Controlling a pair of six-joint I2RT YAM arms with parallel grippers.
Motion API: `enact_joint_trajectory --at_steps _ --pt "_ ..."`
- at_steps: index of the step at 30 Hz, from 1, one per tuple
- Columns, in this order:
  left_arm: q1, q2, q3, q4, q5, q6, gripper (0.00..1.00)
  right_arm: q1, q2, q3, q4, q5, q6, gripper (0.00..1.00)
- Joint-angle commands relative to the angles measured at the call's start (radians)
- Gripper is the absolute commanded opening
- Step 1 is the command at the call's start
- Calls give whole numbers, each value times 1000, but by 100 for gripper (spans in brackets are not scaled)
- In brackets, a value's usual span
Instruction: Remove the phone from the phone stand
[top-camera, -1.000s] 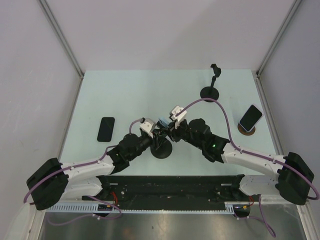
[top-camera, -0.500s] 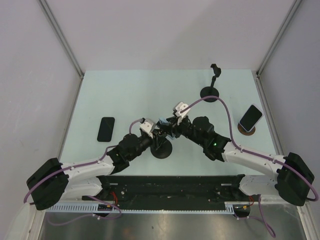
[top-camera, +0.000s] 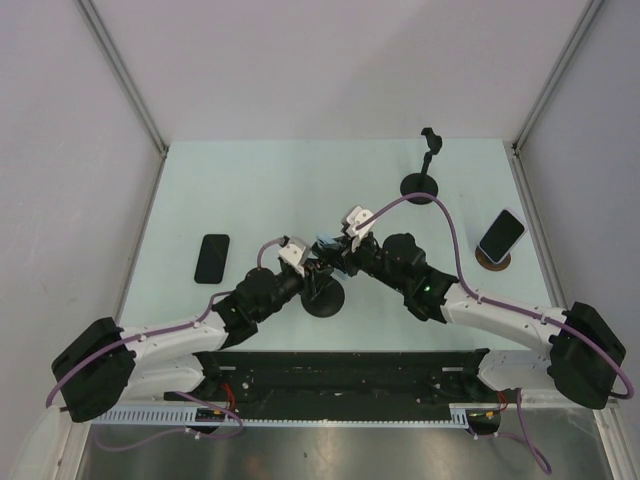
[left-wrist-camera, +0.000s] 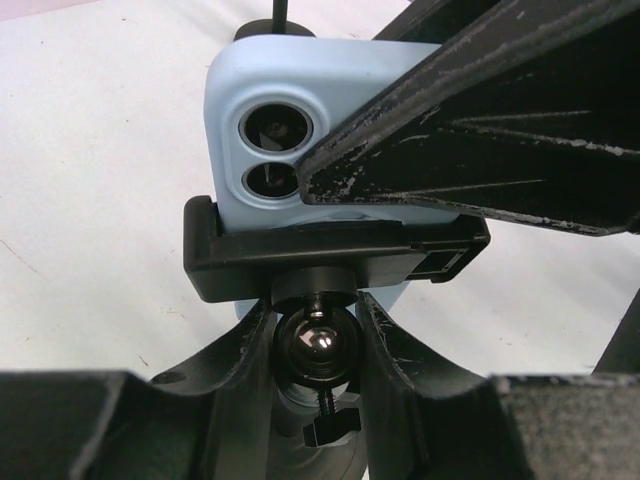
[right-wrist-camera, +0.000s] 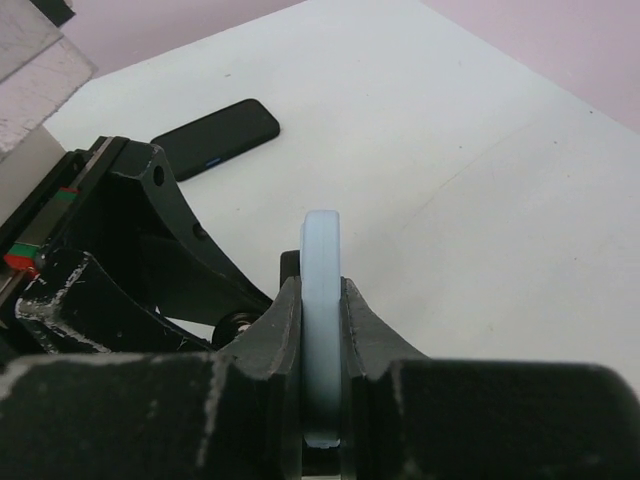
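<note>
Pinching the light-blue phone (right-wrist-camera: 322, 245) front and back, the right gripper (right-wrist-camera: 322, 298) holds it in the phone stand (left-wrist-camera: 250, 255), mid-table; the left gripper (left-wrist-camera: 318, 318) seems clamped round the stand's ball joint (left-wrist-camera: 315, 345).

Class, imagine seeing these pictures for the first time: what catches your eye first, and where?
A light blue phone sits clamped in the phone stand at the table's centre. The right gripper pinches it, while the left gripper grips the stand's neck below.
</note>
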Motion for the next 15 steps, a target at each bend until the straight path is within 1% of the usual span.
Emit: enact_joint_trajectory --at_steps 1,2,3,4,6,7,10,13,15 --pt "-1 -18 -27 -58 21 0 12 11 13 -3 13 -7 -16 4" --pt "-1 -20 -27 -58 18 0 18 12 13 -3 12 -7 -17 0" --pt "-1 -20 -29 -58 15 1 25 17 9 -3 7 -7 -20 0" --pt "-1 -21 -29 -58 10 1 36 18 6 -3 6 -7 -22 0" --pt "-1 -21 -29 -58 2 4 44 23 1 -3 0 -7 -24 0" --pt "-1 -21 -26 -56 -4 9 50 25 -2 -3 -2 -6 -24 0" --pt "-1 -12 -15 -58 -11 18 59 31 -7 -3 -10 -7 -25 0" --pt "-1 5 2 -55 -7 23 62 34 -10 -3 -14 -7 -27 0" --pt "-1 20 9 -56 -10 24 62 35 -11 -1 -16 -7 -27 0"
